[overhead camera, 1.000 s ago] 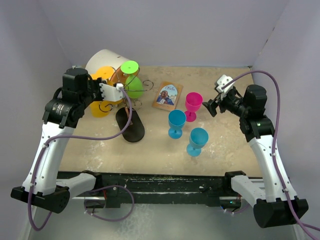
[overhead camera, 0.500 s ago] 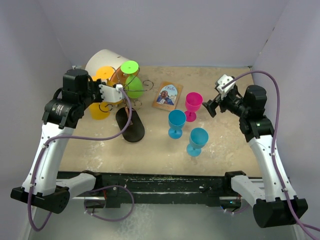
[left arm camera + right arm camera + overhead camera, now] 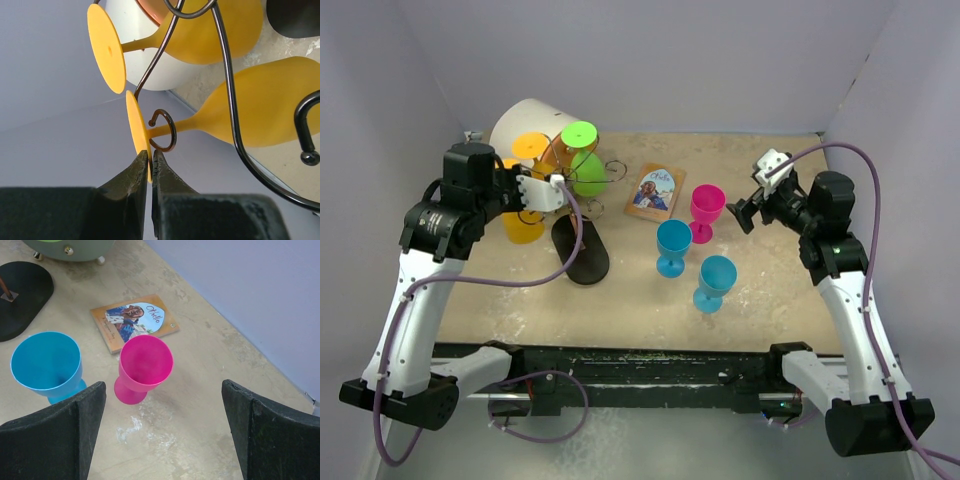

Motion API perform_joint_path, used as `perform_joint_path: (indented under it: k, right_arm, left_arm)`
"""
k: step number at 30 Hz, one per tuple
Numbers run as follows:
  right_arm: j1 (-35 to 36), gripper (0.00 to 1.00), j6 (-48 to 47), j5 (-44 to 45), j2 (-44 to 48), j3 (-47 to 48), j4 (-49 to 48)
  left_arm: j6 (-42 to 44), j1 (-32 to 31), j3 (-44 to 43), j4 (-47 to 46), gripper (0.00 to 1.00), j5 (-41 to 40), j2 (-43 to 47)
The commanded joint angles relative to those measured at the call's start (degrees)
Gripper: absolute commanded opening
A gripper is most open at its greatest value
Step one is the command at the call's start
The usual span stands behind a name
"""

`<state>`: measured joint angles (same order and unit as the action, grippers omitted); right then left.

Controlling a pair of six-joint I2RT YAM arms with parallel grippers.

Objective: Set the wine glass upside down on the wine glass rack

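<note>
A yellow wine glass (image 3: 270, 110) hangs bowl-down with its stem inside a curled hook (image 3: 163, 131) of the dark wire wine glass rack (image 3: 582, 250). My left gripper (image 3: 150, 155) is shut on the edge of that glass's round foot (image 3: 136, 127). From above, the left gripper (image 3: 552, 185) sits at the rack's left side, the yellow glass (image 3: 523, 225) below it. A second yellow glass (image 3: 200, 37) and a green one (image 3: 585, 172) hang on the rack too. My right gripper (image 3: 162, 435) is open and holds nothing, hovering near a pink glass (image 3: 142, 367).
A white cylinder (image 3: 525, 122) stands behind the rack. A small book (image 3: 655, 191) lies on the table's middle. A pink glass (image 3: 706, 210) and two blue glasses (image 3: 672, 245) (image 3: 715, 282) stand upright to the right of the rack's black base. Walls close in on three sides.
The left gripper and the yellow glass shifted slightly, the bowl ending a little lower and nearer. The right arm stayed almost still.
</note>
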<state>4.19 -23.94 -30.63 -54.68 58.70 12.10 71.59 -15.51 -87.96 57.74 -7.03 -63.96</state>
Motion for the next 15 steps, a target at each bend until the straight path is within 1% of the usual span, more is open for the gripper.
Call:
perform_joint_path:
  k: [1,9,15]
  right_arm:
    - [-0.32,1.0,0.74,0.08,1.15,0.07,-2.69]
    - [-0.49,1.0,0.68,-0.6,0.97,-0.09,-2.65]
    - [-0.58,1.0,0.59,-0.83,0.93,-0.21,-2.69]
  left_arm:
    - [-1.13,-0.23,-2.21,0.36,0.09,1.99,1.07]
    - [-1.71,-0.35,-2.3,1.03,0.09,3.69,1.04]
    - [-1.73,-0.46,-2.68,1.4,0.09,3.5,1.03]
